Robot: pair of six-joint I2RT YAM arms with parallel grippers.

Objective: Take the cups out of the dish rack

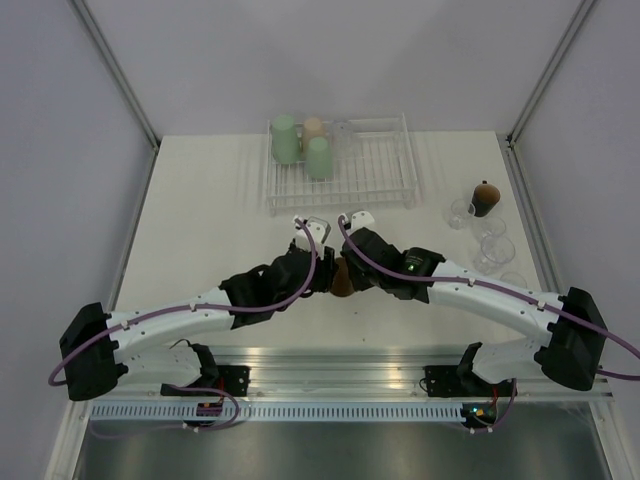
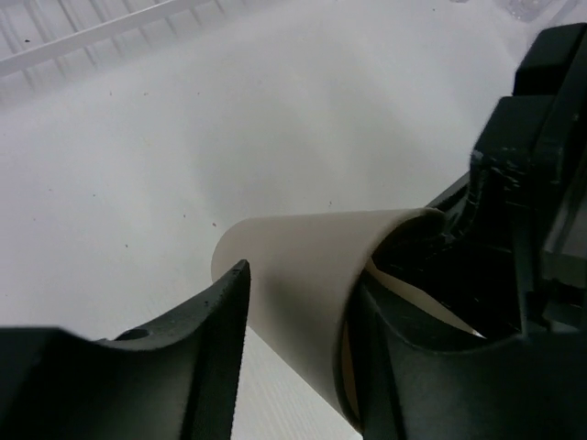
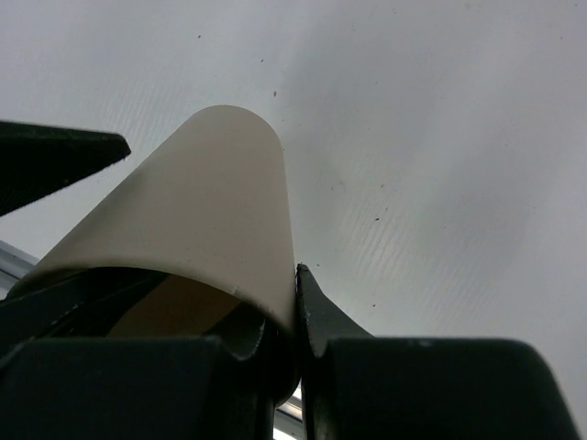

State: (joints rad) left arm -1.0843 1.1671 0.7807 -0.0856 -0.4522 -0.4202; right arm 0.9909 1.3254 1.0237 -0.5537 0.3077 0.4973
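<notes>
Left gripper (image 2: 301,298): nearest the lens. Its two black fingers (image 2: 215,330) straddle the cup's wall. They do not press on it but only flank it.
Held cup: a plain beige tapered plastic tumbler (image 2: 303,247), off the rack, above the bare white table (image 1: 200,220), between the two arms and in front of the rack.
Right gripper (image 3: 289,307): pinching the tumbler's wall at the rim, one finger inside the mouth, one outside.
Rack: a flat white wire-grid dish rack (image 1: 400,192) at the back of the table. It holds two mint green tumblers (image 1: 285,138) (image 1: 319,157) and a second beige tumbler (image 1: 313,127). A faint clear shape stands beside them; we are not sure of it.
Progress: we judge one tumbler out but not set down, and at least three left to unload.
Axis: the tumbler is held tilted, mouth up, base toward the table. Its closed base points away from the right wrist and its mouth sits at the right gripper.
</notes>
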